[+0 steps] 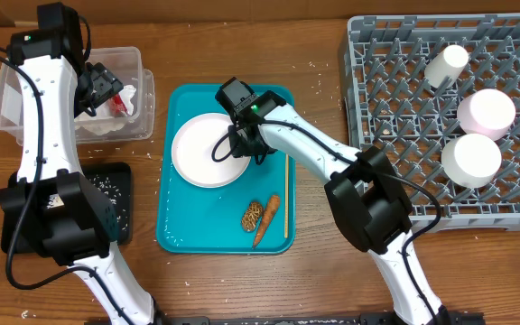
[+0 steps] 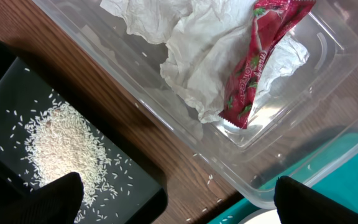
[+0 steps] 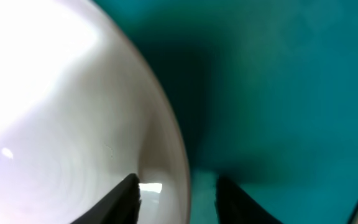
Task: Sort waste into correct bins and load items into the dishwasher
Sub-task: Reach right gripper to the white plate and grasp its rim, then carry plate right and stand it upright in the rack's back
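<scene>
Plate first: spotted lying flat in the upper left part of the teal tray, just left of centre in the overhead shot. Found the right gripper parked over its right-hand edge. From the right wrist cam, saw the plate filling the left half of the frame and the teal tray filling the rest. Caught the right gripper at the bottom edge, straddling the rim: one fingertip over the white inside, the other over the teal just outside. Jaws partway in, but honestly couldn't tell whether actually pinching the rim or just around it.

Left gripper seen up in the top left over the clear tub, jaws spread wide with nothing between them. Noticed the red wrapper lying on the crumpled white paper inside that tub. Also saw rice grains heaped in the black tray just below the tub.

Lower on the teal tray: found the carrot stick touching the brown food lump, with the chopstick just to their right. Over at the right, counted a white cup and two bowls in the grey rack.
</scene>
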Available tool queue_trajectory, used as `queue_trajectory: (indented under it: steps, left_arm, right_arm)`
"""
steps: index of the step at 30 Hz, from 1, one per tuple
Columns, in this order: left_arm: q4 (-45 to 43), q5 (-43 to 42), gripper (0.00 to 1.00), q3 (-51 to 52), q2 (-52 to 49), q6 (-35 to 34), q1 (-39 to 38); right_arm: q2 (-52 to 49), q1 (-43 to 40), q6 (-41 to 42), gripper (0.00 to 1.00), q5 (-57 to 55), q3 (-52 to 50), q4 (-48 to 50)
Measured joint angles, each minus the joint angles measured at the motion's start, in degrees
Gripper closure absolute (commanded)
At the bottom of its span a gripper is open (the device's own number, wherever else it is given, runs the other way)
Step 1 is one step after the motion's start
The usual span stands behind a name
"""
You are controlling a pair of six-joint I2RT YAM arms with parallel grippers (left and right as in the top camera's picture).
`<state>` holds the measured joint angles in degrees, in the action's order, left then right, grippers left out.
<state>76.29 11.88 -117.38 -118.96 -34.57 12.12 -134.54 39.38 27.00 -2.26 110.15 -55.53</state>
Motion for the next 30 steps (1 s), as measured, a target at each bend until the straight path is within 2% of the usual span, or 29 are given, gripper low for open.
queue_trajectory:
  steps: [2,5,10,17,25,30]
  left_arm:
    - [0.0,0.0,0.0,0.0,0.0,0.0,0.0]
    - [0.0,0.0,0.0,0.0,0.0,0.0,0.0]
    - [0.0,0.0,0.0,0.0,0.0,0.0,0.0]
    - [0.0,0.0,0.0,0.0,0.0,0.0,0.0]
    - [0.0,0.0,0.0,0.0,0.0,0.0,0.0]
    - [0.0,0.0,0.0,0.0,0.0,0.0,0.0]
  right_arm:
    - [0.0,0.0,0.6,0.89,0.0,0.0,-0.3]
    - [0.0,0.0,2.1,0.96,0.2,0.1,-1.3]
    - [0.0,-0.3,3.2,0.96,0.6,3.4,-5.9]
    - [0.0,-4.2,3.2,0.96,-0.7,17.4,-18.9]
    - [2.0,-15.5,2.8,0.96,-11.5,35.1,-35.0]
    - [7.3,-23.3,2.7,0.96,-21.1,38.7,-38.1]
